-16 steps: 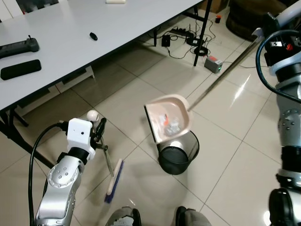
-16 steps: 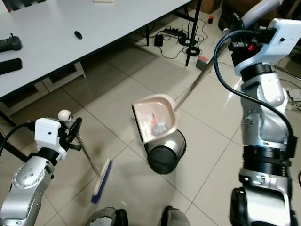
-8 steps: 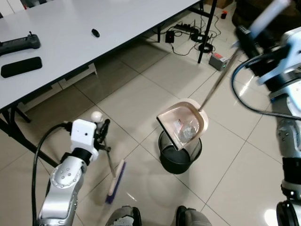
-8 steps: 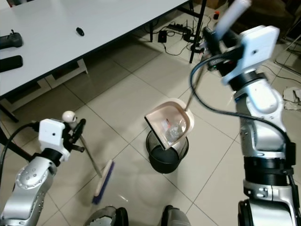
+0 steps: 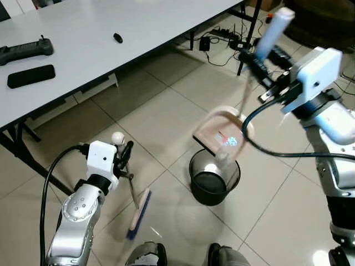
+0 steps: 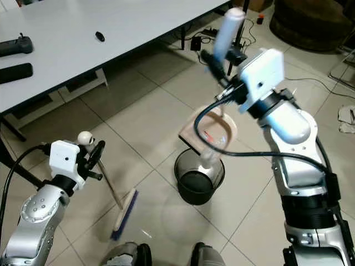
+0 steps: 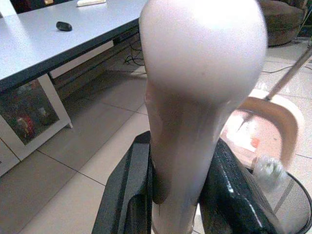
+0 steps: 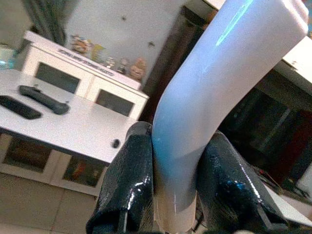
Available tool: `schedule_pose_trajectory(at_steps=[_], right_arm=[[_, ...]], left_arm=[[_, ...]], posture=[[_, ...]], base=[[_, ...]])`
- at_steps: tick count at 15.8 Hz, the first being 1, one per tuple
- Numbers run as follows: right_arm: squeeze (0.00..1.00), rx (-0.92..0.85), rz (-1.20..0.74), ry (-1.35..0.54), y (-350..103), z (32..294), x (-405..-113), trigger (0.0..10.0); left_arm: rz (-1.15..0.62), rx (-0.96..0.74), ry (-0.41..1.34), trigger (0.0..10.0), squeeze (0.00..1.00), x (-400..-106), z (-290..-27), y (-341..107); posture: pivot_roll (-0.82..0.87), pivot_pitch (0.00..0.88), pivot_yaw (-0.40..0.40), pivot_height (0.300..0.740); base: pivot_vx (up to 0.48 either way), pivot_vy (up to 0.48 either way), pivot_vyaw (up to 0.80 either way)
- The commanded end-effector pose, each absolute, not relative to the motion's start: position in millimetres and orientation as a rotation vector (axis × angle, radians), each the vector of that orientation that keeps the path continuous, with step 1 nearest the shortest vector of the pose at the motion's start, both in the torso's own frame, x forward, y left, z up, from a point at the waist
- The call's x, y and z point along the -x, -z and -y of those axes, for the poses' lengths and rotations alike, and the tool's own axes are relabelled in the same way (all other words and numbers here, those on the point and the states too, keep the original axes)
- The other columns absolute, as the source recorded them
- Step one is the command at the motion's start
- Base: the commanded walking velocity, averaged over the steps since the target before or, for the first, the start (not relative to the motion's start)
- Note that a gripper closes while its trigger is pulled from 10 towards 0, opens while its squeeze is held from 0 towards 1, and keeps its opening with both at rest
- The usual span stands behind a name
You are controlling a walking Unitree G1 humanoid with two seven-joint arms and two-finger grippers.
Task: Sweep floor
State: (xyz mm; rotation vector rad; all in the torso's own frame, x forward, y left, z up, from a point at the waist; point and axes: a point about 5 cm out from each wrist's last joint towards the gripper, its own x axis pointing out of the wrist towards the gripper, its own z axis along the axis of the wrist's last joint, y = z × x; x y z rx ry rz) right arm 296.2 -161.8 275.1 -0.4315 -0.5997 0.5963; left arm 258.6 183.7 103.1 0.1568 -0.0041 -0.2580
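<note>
Most of the litter now slides from my dustpan [image 5: 223, 131], tipped steeper over the bin [image 5: 214, 178]; right gripper [image 8: 170, 195] clamps its handle, left gripper [image 7: 175, 195] clamps the broom [image 5: 137, 210] on the floor.

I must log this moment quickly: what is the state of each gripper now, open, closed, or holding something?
Left gripper: closed on the broom handle.
Right gripper: closed on the dustpan handle, dustpan tipped over the bin.
</note>
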Motion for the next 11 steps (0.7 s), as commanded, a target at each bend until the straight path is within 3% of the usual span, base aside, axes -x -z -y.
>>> schedule_pose_trajectory(at_steps=[1,8,10,11], right_arm=[[0.0,0.487,0.675,-0.629,-285.3,155.0,-287.5,10.0],[0.0,0.615,0.666,-0.711,-273.6,143.5,-281.6,10.0],[0.0,0.609,0.713,-0.623,-281.5,149.5,-283.4,10.0],[0.0,0.555,0.784,-0.491,-298.1,161.6,-285.9,10.0]], left_arm=[[0.036,-0.173,0.27,10.0,0.0,-260.4,-182.4,-108.1],[0.04,-0.177,0.283,10.0,0.0,-260.8,-180.4,-108.4],[0.041,-0.178,0.287,10.0,0.0,-261.2,-180.1,-108.3],[0.044,-0.174,0.295,10.0,0.0,-261.5,-179.2,-108.7]], posture=[[0.02,0.119,0.07,0.74],[0.02,0.117,0.074,0.74],[0.02,0.116,0.075,0.74],[0.02,0.112,0.077,0.74]], base=[[0.0,0.0,0.0],[0.0,0.0,0.0],[0.0,0.0,0.0],[0.0,0.0,0.0]])
